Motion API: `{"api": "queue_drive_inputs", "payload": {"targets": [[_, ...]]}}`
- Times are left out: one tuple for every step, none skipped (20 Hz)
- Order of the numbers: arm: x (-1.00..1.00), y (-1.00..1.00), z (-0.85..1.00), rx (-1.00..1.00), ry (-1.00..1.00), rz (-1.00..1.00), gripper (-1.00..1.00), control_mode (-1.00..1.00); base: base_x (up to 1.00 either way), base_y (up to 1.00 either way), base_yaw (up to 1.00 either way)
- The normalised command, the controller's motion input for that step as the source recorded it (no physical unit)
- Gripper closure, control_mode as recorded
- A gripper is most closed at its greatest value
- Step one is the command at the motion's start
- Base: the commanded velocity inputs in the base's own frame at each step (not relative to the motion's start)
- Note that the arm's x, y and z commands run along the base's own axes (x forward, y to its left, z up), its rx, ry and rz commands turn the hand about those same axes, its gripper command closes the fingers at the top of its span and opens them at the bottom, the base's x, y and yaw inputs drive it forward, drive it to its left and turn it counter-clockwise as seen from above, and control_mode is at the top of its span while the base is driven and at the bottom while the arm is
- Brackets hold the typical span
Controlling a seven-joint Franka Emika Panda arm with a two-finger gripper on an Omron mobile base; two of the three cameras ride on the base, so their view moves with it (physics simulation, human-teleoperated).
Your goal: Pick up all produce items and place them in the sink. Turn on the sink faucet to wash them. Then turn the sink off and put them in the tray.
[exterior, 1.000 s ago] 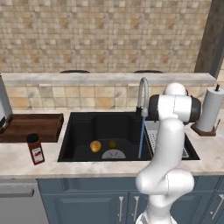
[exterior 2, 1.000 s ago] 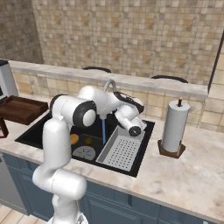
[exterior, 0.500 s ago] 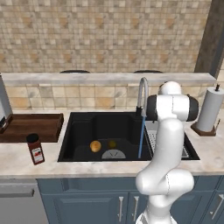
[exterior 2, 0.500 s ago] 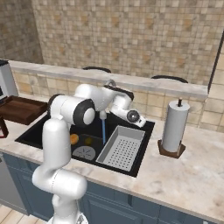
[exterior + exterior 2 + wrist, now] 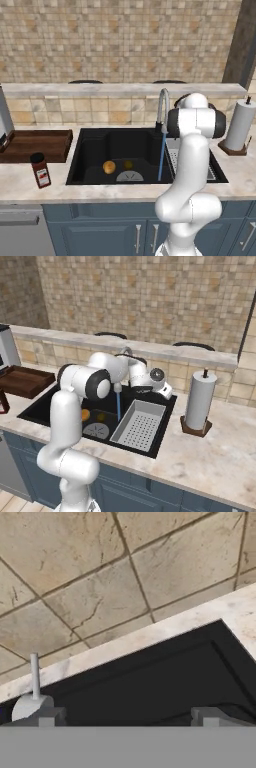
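Black sink (image 5: 90, 150), recessed in a pale stone desk (image 5: 20, 182): holds the orange-yellow fruit (image 5: 109, 167) and, just to its right and slightly farther back, the smaller olive-brown fruit (image 5: 128, 164), both on the basin floor beside the round grey drain (image 5: 129, 176). Sink faucet (image 5: 163, 105): grey gooseneck at the basin's rear edge, a blue stream of water (image 5: 161, 156) falling from its spout into the basin, clear of both fruits. Grey perforated rack (image 5: 139, 426): seated in the right part of the sink. Tray (image 5: 35, 145): dark brown wood, on the desk left of the sink, with a red-labelled jar (image 5: 40, 170) in front of it. Paper towel roll (image 5: 239, 125): upright at far right. Gripper (image 5: 165, 390): right of the faucet near the rear rim, fingers (image 5: 212, 714) spread wide apart, holding nothing.
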Motion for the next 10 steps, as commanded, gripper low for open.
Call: {"api": "queue_drive_inputs", "payload": {"targets": [[0.0, -0.31, 0.0, 0.0, 0.17, 0.0, -1.0, -1.0, 0.0, 0.0, 0.0], [0.0, -0.16, -0.14, 0.02, 0.16, 0.0, -1.0, -1.0, 0.0, 0.0, 0.0], [0.0, -0.14, -0.16, 0.03, 0.13, 0.0, -1.0, -1.0, 0.0, 0.0, 0.0], [0.0, -0.08, -0.18, 0.04, 0.12, 0.0, -1.0, -1.0, 0.0, 0.0, 0.0], [0.0, -0.03, -0.21, 0.05, 0.1, 0.0, -1.0, -1.0, 0.0, 0.0, 0.0], [0.0, -0.01, -0.25, 0.05, 0.09, 0.0, -1.0, -1.0, 0.0, 0.0, 0.0], [0.0, 0.0, -0.29, 0.06, 0.09, 0.0, -1.0, -1.0, 0.0, 0.0, 0.0], [0.0, 0.0, -0.36, 0.06, 0.06, 0.0, -1.0, -1.0, 0.0, 0.0, 0.0], [0.0, 0.0, -0.37, 0.07, 0.05, 0.0, -1.0, -1.0, 0.0, 0.0, 0.0], [0.0, 0.0, -0.42, 0.08, 0.05, 0.0, -1.0, -1.0, 0.0, 0.0, 0.0]]}}
